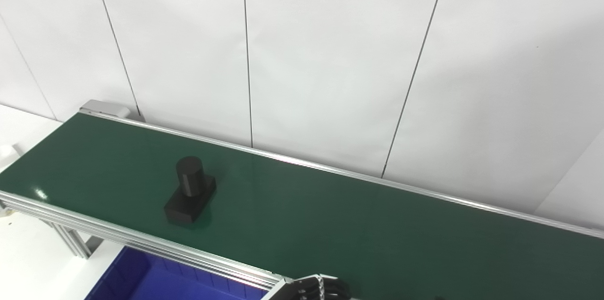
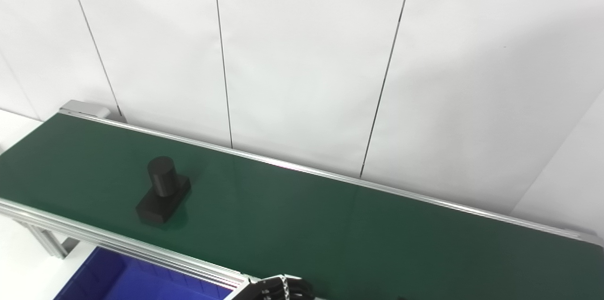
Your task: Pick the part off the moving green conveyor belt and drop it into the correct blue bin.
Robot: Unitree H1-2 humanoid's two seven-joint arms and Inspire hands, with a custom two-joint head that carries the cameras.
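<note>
The black part [image 1: 190,191] — an upright cylinder on a flat rectangular base — sits on the green conveyor belt [image 1: 330,224] toward its left end, nearer the belt's front rail than its back rail. It stands alone, touching only the belt surface. Below the front rail, roughly beneath the part, a blue bin [image 1: 141,281] shows through the gap under the frame; only part of its rim and interior is visible.

To the right of the part, the belt runs long and bare all the way to its far right end, with the silver back rail [image 1: 358,175] tight against the white panelled wall [image 1: 330,54]. The front rail [image 1: 141,243] edges the belt on the near side.

Well apart from the part, at the bottom edge just past the front rail, only the dark top of one hand [image 1: 321,289] peeks into view — which arm it belongs to is not shown, and whether its fingers are spread or closed I cannot tell. It touches nothing visible and holds nothing that can be seen.
</note>
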